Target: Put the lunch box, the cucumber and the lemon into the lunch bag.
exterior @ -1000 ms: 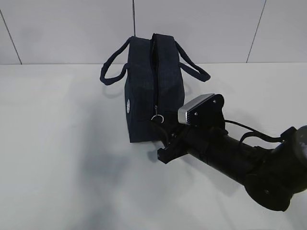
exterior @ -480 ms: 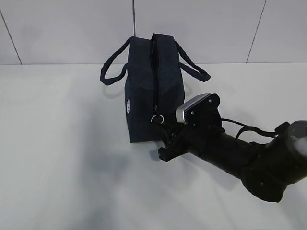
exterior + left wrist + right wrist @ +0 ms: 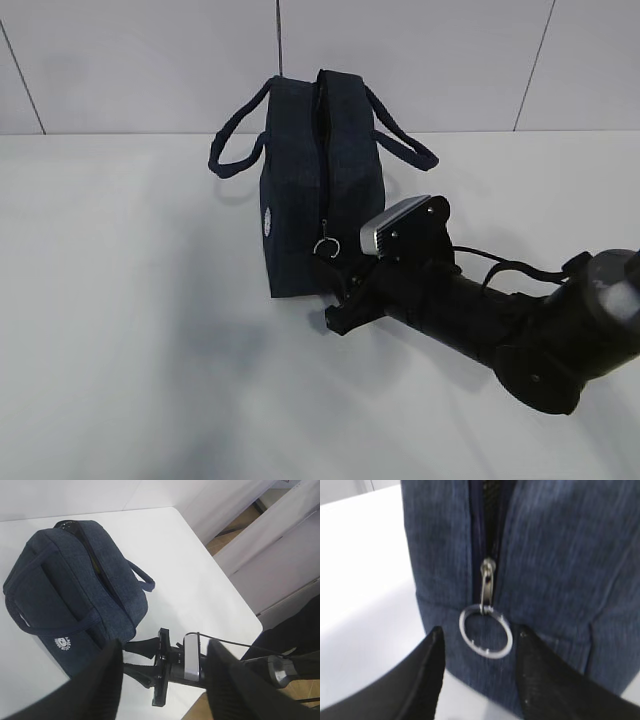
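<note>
The dark navy lunch bag [image 3: 310,200] stands on the white table with its two loop handles fallen to either side. Its zipper ring pull [image 3: 327,247] hangs down the near end face. My right gripper [image 3: 330,272] is at that end, low over the table. In the right wrist view the ring pull [image 3: 485,632] hangs between and just beyond my open right gripper [image 3: 479,635], untouched. My left gripper [image 3: 165,650] is open and empty, high above the lunch bag [image 3: 70,590] and the right gripper [image 3: 131,657]. The lunch box, cucumber and lemon are out of view.
The tiled wall [image 3: 450,60] rises right behind the bag. In the left wrist view the table's edge [image 3: 240,600] runs along the right, with floor and panels beyond it. Cables trail along the right arm [image 3: 500,320].
The right arm has slid a little left and closer to the bag's near end. The bag and ring pull have not moved, and both grippers stand as wide as before.
</note>
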You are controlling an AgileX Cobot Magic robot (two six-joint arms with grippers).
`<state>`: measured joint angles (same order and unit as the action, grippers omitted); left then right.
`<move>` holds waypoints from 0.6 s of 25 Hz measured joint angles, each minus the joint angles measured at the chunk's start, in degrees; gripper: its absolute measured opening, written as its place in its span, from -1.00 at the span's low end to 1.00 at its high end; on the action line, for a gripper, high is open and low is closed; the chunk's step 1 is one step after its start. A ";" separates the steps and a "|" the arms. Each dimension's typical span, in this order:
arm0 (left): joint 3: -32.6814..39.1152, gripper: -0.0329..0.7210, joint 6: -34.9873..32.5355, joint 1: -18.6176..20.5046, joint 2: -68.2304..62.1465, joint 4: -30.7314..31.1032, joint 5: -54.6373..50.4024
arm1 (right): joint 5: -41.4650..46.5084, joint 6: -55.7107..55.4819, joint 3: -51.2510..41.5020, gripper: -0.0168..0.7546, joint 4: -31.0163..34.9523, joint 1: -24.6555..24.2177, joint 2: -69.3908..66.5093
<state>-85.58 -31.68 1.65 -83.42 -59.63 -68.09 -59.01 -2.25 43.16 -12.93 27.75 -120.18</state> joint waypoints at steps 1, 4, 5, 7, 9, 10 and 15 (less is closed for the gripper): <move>0.00 0.10 0.00 0.00 0.00 0.00 0.00 | 0.00 -0.14 0.62 -0.05 -0.05 0.00 -0.26; 0.00 0.10 0.00 0.00 0.00 0.00 0.00 | 0.22 -0.42 2.01 -0.05 -0.58 0.00 -0.81; 0.00 0.10 0.00 0.00 0.00 0.00 0.00 | 0.22 -0.42 2.17 -0.05 -0.81 0.00 -0.94; 0.00 0.10 0.00 0.00 0.00 0.00 0.00 | 0.22 -0.65 2.26 -0.05 -1.58 0.00 -0.94; 0.00 0.10 0.00 0.00 0.00 0.00 0.00 | 0.22 -1.45 2.26 -0.05 -2.70 0.00 -0.94; 0.00 0.10 0.00 0.00 0.00 0.00 0.00 | 0.22 -1.88 2.26 -0.05 -3.47 0.00 -0.94; 0.00 0.10 0.00 0.00 0.00 0.00 0.00 | 0.22 -3.01 2.26 -0.05 -6.36 0.00 -0.94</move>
<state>-85.58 -31.68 1.65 -83.42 -59.63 -68.09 -58.79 -5.26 45.42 -19.29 27.75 -121.11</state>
